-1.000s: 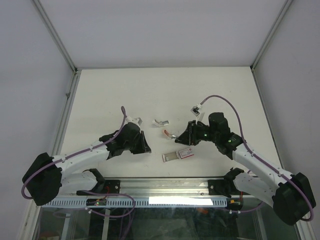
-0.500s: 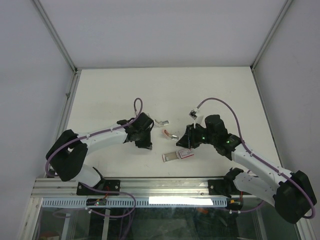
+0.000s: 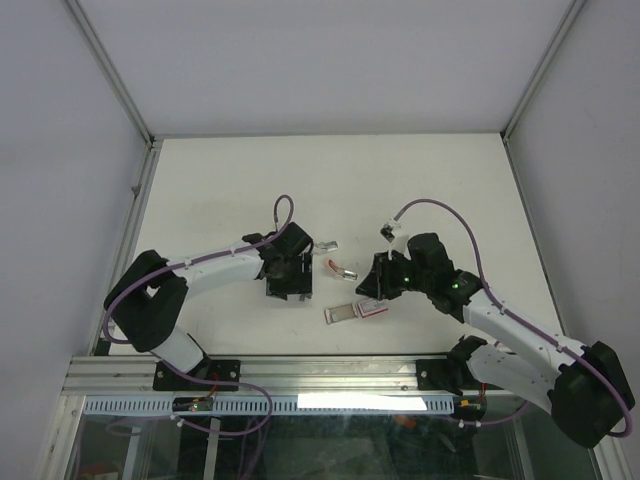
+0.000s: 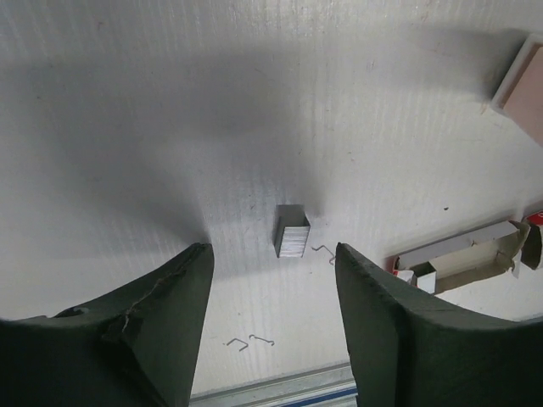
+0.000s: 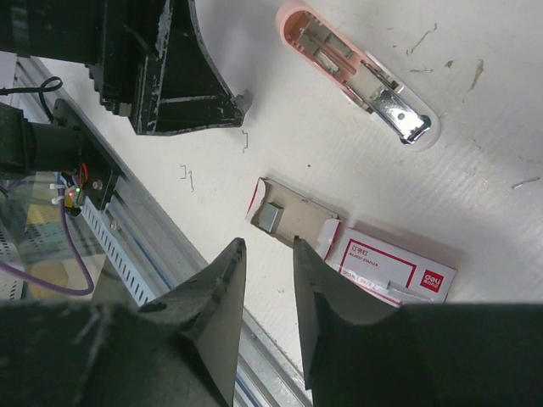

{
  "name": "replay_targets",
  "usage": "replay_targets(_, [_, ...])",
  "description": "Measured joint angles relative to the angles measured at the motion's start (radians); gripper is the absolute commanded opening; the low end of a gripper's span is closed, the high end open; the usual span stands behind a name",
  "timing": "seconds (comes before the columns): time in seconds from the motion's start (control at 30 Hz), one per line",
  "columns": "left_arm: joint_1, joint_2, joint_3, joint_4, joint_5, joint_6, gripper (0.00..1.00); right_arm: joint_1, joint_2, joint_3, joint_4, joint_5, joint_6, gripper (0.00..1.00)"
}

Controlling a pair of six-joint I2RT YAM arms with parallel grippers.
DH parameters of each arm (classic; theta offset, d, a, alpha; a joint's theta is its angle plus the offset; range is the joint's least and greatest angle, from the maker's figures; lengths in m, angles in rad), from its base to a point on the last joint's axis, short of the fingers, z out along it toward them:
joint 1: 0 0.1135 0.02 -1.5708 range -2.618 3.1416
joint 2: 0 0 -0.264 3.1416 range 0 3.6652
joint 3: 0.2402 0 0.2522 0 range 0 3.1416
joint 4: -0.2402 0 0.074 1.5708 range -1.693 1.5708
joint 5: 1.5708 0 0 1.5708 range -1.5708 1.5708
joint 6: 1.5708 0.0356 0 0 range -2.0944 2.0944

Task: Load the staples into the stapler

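A small silvery block of staples (image 4: pixel 291 231) lies on the white table just beyond the fingertips of my left gripper (image 4: pixel 271 254), which is open and holds nothing. The pink stapler (image 5: pixel 356 72) (image 3: pixel 343 268) lies open, its metal channel showing. The greyish tray (image 5: pixel 297 212) of the staple box holds another staple block (image 5: pixel 271 216), next to the red and white sleeve (image 5: pixel 394 264). My right gripper (image 5: pixel 267 244) hovers near the tray, its jaws slightly apart with nothing between them. From above, the left gripper (image 3: pixel 290 285) and right gripper (image 3: pixel 368 292) flank the stapler.
Loose single staples (image 4: pixel 250 342) lie on the table near the front metal rail (image 5: pixel 127 246). A small bent metal piece (image 3: pixel 325 244) lies behind the stapler. The staple box (image 3: pixel 357 310) sits close to the table's near edge.
My left gripper has opened. The right gripper has shifted slightly towards the staple box.
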Motion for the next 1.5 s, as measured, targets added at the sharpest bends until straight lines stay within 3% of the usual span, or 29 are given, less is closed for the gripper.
replay_targets(0.2, [0.056, -0.079, 0.002, 0.001, 0.011, 0.048, 0.84, 0.104, 0.026, 0.069, -0.083, 0.167, 0.072, 0.34])
replay_targets(0.5, [0.602, -0.410, -0.015, 0.136, 0.151, 0.222, 0.99, 0.429, 0.276, 0.355, -0.194, 0.546, 0.303, 0.46])
replay_targets(0.63, [0.740, -0.510, -0.039, 0.170, 0.174, 0.290, 0.99, 0.516, 0.466, 0.492, -0.254, 0.658, 0.398, 0.47])
replay_targets(0.8, [0.735, -0.574, -0.064, 0.193, 0.155, 0.356, 0.99, 0.560, 0.716, 0.668, -0.352, 0.741, 0.499, 0.48])
replay_targets(0.97, [0.637, -0.578, -0.068, 0.191, 0.079, 0.395, 0.99, 0.575, 0.882, 0.808, -0.443, 0.785, 0.585, 0.47])
replay_targets(1.17, [0.528, -0.578, -0.068, 0.188, 0.002, 0.423, 0.99, 0.576, 0.996, 0.926, -0.553, 0.828, 0.642, 0.45])
replay_targets(1.5, [0.488, -0.585, -0.068, 0.174, -0.053, 0.438, 0.99, 0.576, 1.079, 0.984, -0.626, 0.861, 0.668, 0.33])
